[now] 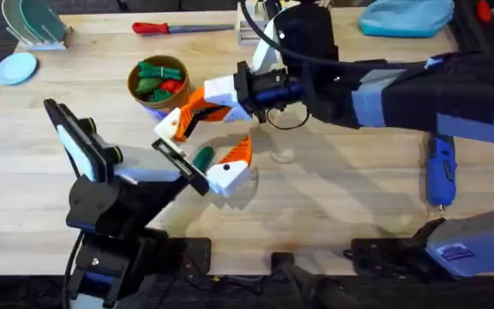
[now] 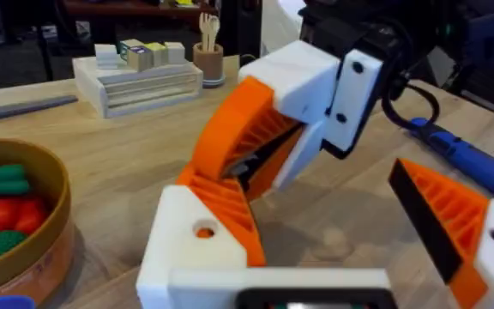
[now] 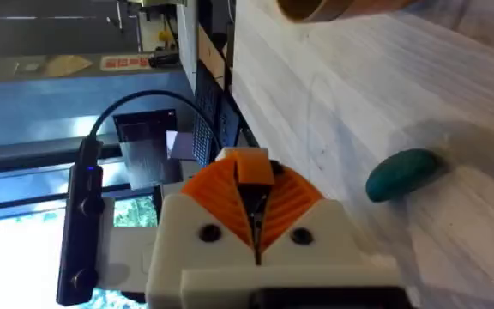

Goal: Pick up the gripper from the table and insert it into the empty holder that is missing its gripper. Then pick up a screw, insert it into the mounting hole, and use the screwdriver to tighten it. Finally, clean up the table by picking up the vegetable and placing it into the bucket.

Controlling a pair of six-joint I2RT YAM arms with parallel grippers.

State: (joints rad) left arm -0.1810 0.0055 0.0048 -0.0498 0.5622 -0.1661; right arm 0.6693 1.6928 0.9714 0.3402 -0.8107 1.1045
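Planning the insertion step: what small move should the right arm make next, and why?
Probably ease the right gripper slightly onto the left gripper's finger: it is shut on an orange piece, its tip meets that finger, and the left gripper is open.

Left gripper (image 1: 214, 153) partly hides the vegetable (image 1: 202, 158) overhead.

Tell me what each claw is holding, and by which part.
Right claw pinches the orange gripper by one end; left claw holds nothing.
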